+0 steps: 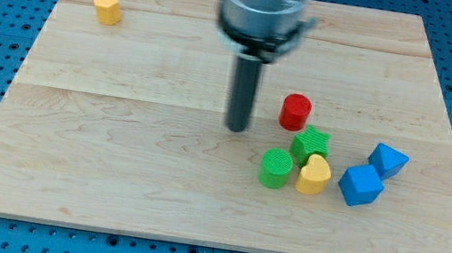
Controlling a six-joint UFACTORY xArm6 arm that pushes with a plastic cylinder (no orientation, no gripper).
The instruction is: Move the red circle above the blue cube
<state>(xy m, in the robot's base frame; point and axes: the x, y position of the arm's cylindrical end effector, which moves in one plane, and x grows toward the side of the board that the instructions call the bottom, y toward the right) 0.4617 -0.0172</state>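
The red circle (295, 112) stands on the wooden board right of centre. The blue cube (361, 184) lies lower and to the view's right of it, near the board's right edge. My tip (236, 128) rests on the board to the view's left of the red circle and a little lower, with a small gap between them. The rod hangs from the arm's grey body at the view's top.
A green star (310, 144) sits just below the red circle. A green cylinder (275, 168) and a yellow heart (313, 175) lie below it. A blue triangular block (388, 160) sits up-right of the blue cube. A yellow block (107, 7) lies at the top left.
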